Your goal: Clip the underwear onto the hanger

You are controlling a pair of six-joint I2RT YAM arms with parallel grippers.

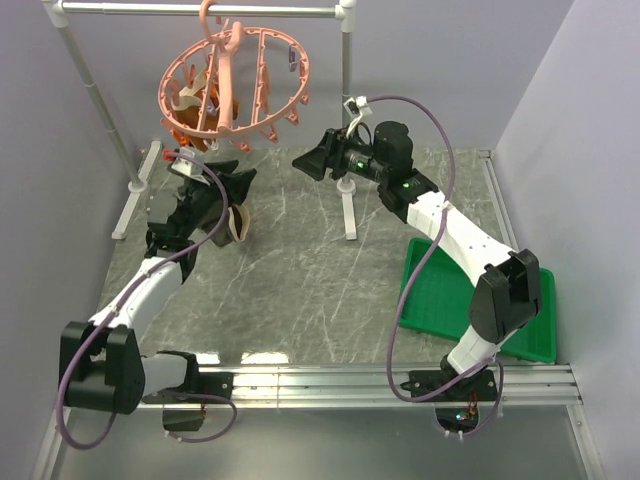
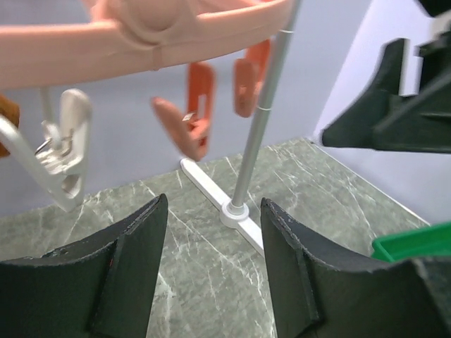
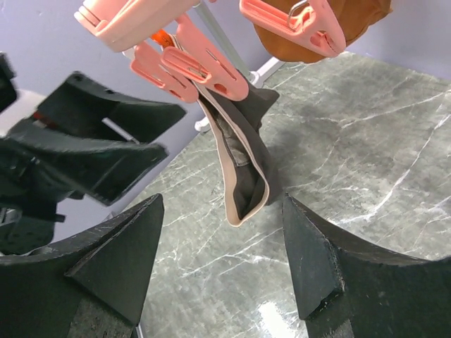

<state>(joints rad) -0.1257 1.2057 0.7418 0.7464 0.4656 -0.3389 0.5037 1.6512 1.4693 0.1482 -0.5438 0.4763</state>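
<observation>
- Right claw (image 3: 220, 211) fills the near edge of its own view, jaws apart with nothing between them, aimed at the underwear (image 3: 246, 165).
- Left claw (image 2: 213, 208) is likewise spread and empty, sitting just under the hanger (image 2: 84, 49).
- Underwear hangs off the ring from pink clips (image 3: 204, 70) at one bunched spot. The tan waistband sags in a loop below, above the counter (image 1: 300, 290) as far as I can tell.
- To my eye the job is part done: one stretch is pinned and the rest of the waistband is loose.
- To do it well, I'd have one claw pinch the free waistband, draw it along the ring to a spare clip, and let the other squeeze that clip open. A hard downward pull could pop the pinned spot.
- Only the right wrist view shows the clips biting the cloth.
- The overhead view gives just a scrap of tan by the left claw, but it shows the whole ring tilted on the rack (image 1: 200, 10).
- The left wrist view misses the underwear altogether and shows spare orange clips (image 2: 194, 120).
</observation>
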